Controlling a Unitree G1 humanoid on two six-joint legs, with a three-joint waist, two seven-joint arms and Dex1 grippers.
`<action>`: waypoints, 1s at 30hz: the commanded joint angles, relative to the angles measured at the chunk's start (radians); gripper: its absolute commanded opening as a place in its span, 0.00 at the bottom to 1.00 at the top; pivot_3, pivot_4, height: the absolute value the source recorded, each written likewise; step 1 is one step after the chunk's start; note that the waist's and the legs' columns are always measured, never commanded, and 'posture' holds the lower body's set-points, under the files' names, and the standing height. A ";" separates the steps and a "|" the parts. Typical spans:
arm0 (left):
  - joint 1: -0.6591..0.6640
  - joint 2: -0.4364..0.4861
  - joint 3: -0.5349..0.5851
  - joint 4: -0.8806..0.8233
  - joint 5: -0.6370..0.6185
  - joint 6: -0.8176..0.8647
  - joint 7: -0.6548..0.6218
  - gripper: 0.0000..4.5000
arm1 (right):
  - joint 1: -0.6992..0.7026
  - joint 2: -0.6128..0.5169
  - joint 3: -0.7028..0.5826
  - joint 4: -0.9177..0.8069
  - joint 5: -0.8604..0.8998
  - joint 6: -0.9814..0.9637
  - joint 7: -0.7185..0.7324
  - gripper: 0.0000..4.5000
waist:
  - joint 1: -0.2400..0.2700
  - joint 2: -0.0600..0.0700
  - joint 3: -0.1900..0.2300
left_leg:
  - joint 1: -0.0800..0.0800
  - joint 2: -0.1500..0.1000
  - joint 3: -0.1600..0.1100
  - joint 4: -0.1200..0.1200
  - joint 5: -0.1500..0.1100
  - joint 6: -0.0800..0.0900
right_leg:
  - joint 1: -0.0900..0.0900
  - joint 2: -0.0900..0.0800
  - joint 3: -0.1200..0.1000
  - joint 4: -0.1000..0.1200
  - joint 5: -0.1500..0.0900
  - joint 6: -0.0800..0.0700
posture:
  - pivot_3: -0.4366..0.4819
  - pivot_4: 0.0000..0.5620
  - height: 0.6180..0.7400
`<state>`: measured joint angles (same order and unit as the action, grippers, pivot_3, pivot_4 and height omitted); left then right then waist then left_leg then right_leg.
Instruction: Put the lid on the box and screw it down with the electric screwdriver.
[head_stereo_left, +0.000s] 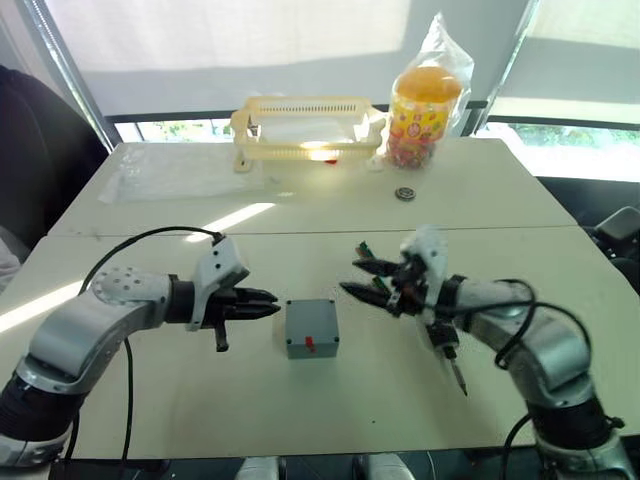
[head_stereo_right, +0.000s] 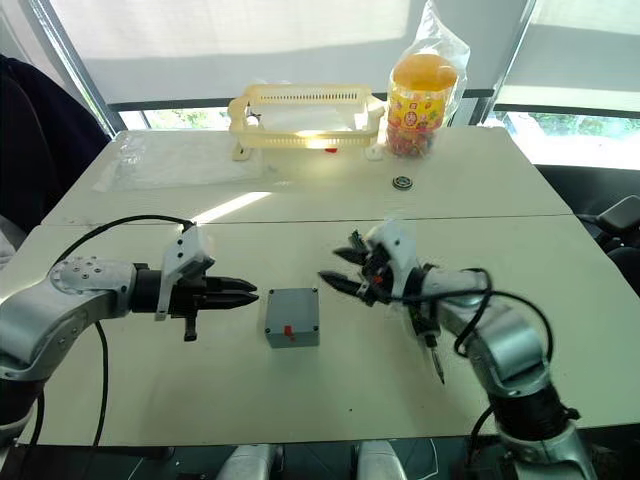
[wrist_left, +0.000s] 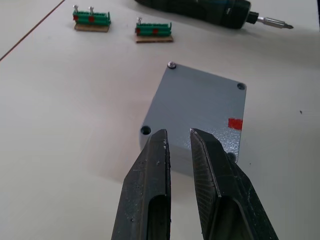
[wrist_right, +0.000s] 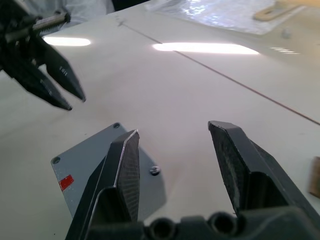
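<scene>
The grey box (head_stereo_left: 311, 344) stands in the middle of the near table, its red mark facing me. The lid (wrist_left: 200, 107) lies flat on top of it, with a screw head showing at one corner and empty holes at the others. My left gripper (head_stereo_left: 272, 303) hovers just left of the box, shut and empty, its fingertips (wrist_left: 159, 145) just short of the lid's left edge. To the right of the box, my right gripper (wrist_right: 174, 131) is open and holds nothing. The electric screwdriver (head_stereo_left: 447, 352) lies on the table under my right forearm, bit toward me.
Two small green blocks holding screws lie beyond the box near the screwdriver. On the far table are a yellow slotted basket (head_stereo_left: 305, 125), a bagged candy jar (head_stereo_left: 425, 110), a small round part (head_stereo_left: 405, 193) and a clear plastic sheet (head_stereo_left: 170, 170).
</scene>
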<state>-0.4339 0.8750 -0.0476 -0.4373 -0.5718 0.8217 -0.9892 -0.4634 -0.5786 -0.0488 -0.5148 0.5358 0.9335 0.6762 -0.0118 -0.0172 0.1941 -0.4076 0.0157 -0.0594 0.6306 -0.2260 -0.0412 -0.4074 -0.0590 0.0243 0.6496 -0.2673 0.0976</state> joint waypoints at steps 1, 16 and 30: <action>-0.051 0.001 -0.014 -0.024 -0.018 -0.027 -0.048 0.15 | -0.133 -0.206 -0.171 0.005 0.169 0.338 0.042 0.58 | 0.002 0.001 0.001 | -0.001 -0.001 0.000 0.000 0.000 0.000 | 0.000 -0.001 0.000 0.000 0.000 0.000 | 0.48 0.27 1.00; -0.025 -0.016 -0.064 -0.150 -0.018 0.002 0.005 0.15 | -0.466 -0.544 0.407 0.624 0.584 0.681 -0.145 0.99 | -0.006 0.001 0.001 | -0.001 0.000 0.003 0.000 -0.002 0.004 | -0.002 -0.001 0.002 -0.002 -0.002 -0.003 | 0.48 0.27 1.00; -0.024 0.001 -0.069 -0.202 -0.063 0.039 0.026 0.15 | -0.455 -0.437 0.490 0.680 0.802 0.681 -0.508 0.99 | -0.003 0.001 0.001 | -0.002 0.000 0.002 0.000 -0.002 0.004 | -0.002 0.000 0.002 -0.002 0.000 0.000 | 0.48 0.27 1.00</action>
<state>-0.4394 0.8714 -0.1310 -0.6126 -0.6235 0.8652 -0.9606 -0.9179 -1.0219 0.4323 0.1798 1.3092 1.6088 0.1940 -0.0147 -0.0164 0.1948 -0.4094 0.0156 -0.0575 0.6307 -0.2282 -0.0371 -0.4096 -0.0583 0.0258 0.6481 -0.2675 0.0973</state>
